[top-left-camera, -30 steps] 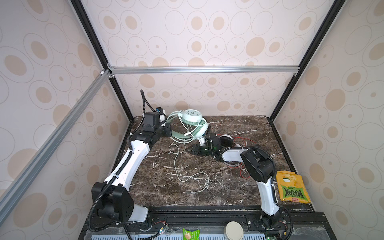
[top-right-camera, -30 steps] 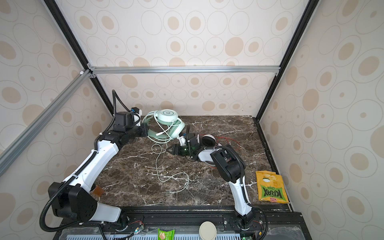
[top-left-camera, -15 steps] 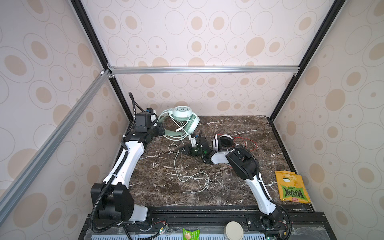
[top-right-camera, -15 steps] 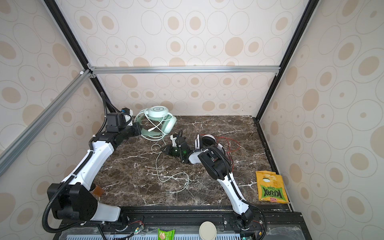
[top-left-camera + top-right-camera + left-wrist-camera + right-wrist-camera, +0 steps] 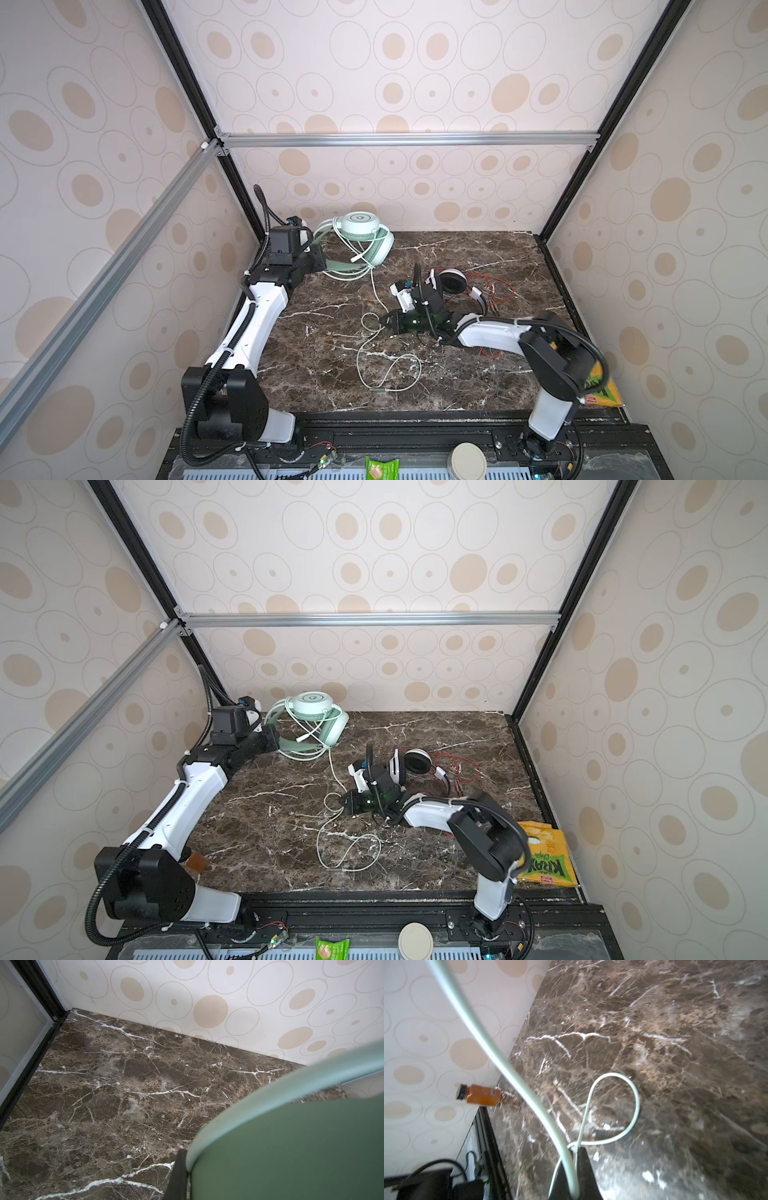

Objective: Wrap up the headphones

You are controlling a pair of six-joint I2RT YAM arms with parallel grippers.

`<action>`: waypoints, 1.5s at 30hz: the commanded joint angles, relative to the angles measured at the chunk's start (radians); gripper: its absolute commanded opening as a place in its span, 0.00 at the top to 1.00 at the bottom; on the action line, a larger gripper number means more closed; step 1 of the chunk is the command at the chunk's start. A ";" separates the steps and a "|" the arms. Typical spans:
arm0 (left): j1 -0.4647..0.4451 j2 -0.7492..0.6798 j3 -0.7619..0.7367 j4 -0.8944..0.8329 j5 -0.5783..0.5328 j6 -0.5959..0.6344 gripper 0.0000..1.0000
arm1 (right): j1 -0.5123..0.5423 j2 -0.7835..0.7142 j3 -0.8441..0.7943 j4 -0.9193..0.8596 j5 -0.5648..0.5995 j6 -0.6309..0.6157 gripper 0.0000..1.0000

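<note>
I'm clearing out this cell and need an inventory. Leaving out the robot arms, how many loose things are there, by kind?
Headsets (cables counted with them): 2, the mint-green headset and the white headset
Snack packets: 2, the yellow chip bag and the green packet
Amber bottle: 1
Round cream lid: 1
Total: 6

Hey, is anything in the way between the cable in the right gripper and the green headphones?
Nothing visible: only bare marble lies between the right gripper, shut on the pale cable, and the green headphones. The white headset sits aside.
</note>
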 commanded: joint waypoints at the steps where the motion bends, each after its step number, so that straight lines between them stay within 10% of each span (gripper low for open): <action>1: 0.011 -0.016 0.028 0.054 0.008 -0.027 1.00 | 0.050 -0.120 0.002 -0.372 0.203 -0.246 1.00; 9: 0.006 -0.024 0.013 0.079 0.042 -0.040 1.00 | 0.103 -0.188 0.042 -0.456 0.587 -0.337 1.00; 17: 0.006 -0.040 0.011 0.074 0.003 -0.037 1.00 | 0.093 0.030 0.209 -0.459 0.521 -0.276 0.97; 23: 0.009 -0.059 0.016 0.063 -0.037 -0.031 1.00 | 0.071 0.018 0.162 -0.337 0.328 -0.257 0.39; 36: 0.024 -0.060 0.022 0.053 -0.040 -0.034 1.00 | 0.097 0.046 0.091 -0.262 0.053 0.063 0.42; 45: 0.029 -0.065 0.022 0.052 -0.038 -0.034 1.00 | 0.159 0.283 0.392 -0.546 0.018 -0.241 0.41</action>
